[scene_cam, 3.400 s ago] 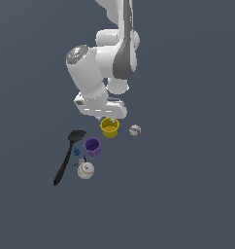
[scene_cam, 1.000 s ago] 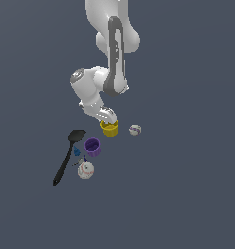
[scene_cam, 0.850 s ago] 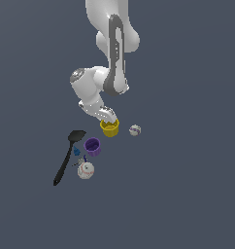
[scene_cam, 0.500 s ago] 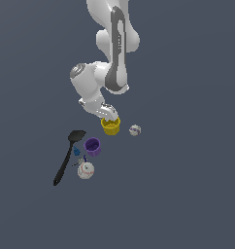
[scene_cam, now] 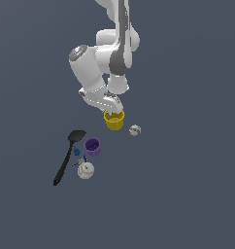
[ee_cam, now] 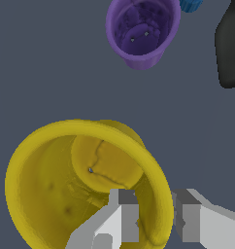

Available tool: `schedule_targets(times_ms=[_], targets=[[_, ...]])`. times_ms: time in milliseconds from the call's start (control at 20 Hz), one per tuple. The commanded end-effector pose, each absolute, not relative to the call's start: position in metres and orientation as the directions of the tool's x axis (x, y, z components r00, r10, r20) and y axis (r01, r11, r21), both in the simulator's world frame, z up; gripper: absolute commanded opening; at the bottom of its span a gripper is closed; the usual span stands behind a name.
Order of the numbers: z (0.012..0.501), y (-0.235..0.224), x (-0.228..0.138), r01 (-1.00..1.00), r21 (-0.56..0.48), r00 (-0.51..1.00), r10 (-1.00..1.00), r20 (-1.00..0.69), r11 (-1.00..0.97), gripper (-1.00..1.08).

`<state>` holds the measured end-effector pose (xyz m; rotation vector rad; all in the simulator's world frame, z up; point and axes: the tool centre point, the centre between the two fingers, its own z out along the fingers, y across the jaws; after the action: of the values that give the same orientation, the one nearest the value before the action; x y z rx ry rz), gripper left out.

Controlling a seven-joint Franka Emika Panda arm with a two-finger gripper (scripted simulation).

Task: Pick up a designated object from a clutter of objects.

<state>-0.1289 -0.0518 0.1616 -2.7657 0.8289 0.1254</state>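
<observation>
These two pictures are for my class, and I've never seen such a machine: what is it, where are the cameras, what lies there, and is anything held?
Both are simulator renders of one white robot arm. The exterior view looks from off the arm; the wrist view looks down past the gripper. On the grey surface lie a purple cup, a black spatula, two white balls and a tiny blue piece. The fingers straddle the yellow cup's wall; the cup is held off the surface.

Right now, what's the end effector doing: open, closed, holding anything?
End effector: fingers straddle the yellow cup wall, one inside, one outside; they are clamped on it, holding the cup.
</observation>
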Motion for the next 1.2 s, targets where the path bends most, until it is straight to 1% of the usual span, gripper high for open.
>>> schedule_targets(times_ms=[0, 800, 1150], targets=[[0.185, -0.045, -0.124, -0.551, -0.212, 0.834, -0.531, -0.150, -0.807, -1.00], [0.349, 0.005, -0.087, -0.551, -0.213, 0.835, -0.530, -0.151, -0.807, -1.00], [0.401, 0.022, -0.072, -0.549, -0.217, 0.836, -0.528, -0.152, -0.807, -1.00]])
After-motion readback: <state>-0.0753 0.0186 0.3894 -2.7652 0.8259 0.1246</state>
